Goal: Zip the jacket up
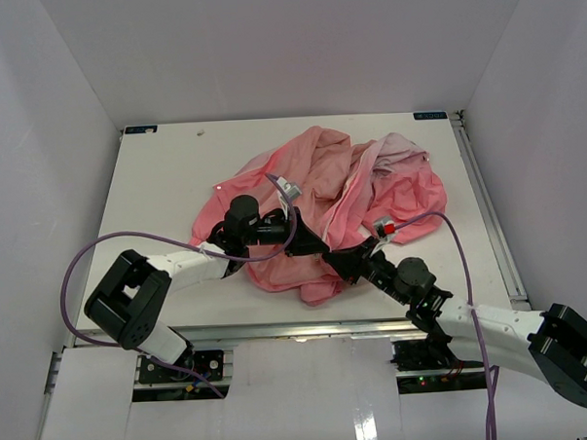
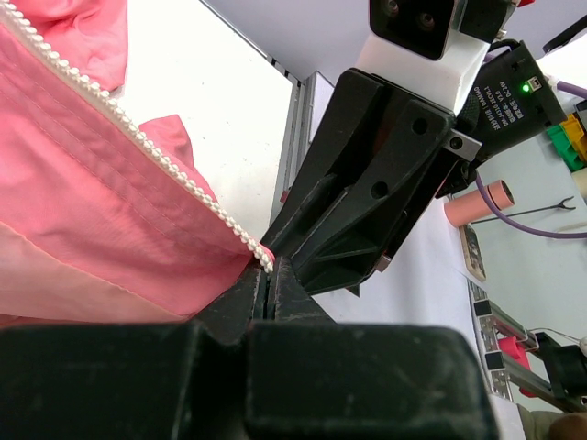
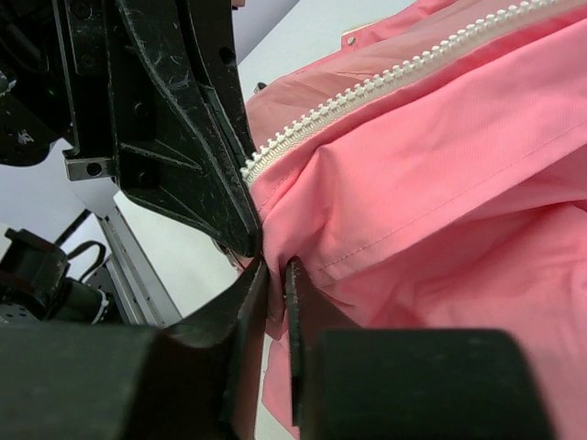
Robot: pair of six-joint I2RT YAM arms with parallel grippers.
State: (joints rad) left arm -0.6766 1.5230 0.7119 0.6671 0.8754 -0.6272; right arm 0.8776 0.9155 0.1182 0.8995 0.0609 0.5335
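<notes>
Room to pass over bare table [image 1: 160, 177] far left. Blocked in the middle by jacket [image 1: 311, 175], left gripper [image 1: 318, 246] and right gripper [image 1: 338, 261] almost touching.

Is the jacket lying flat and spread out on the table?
No, the jacket lies crumpled in a heap with many folds on the table.

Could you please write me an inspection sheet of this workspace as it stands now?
Surface: white table, with one small brown speck near its far edge.
Job's things: salmon-pink thin-fabric jacket lies crumpled right of centre; its white zipper teeth are bare at the held end.
Clutter: nothing seen on the table.
Grippers: left gripper is shut on the end of the zipper edge. Right gripper is shut on pink fabric close beside it. The two almost meet at the jacket's near hem.
Cables: one purple cable loops off the left arm and another off the right.
Surroundings: plain white walls on three sides.
</notes>
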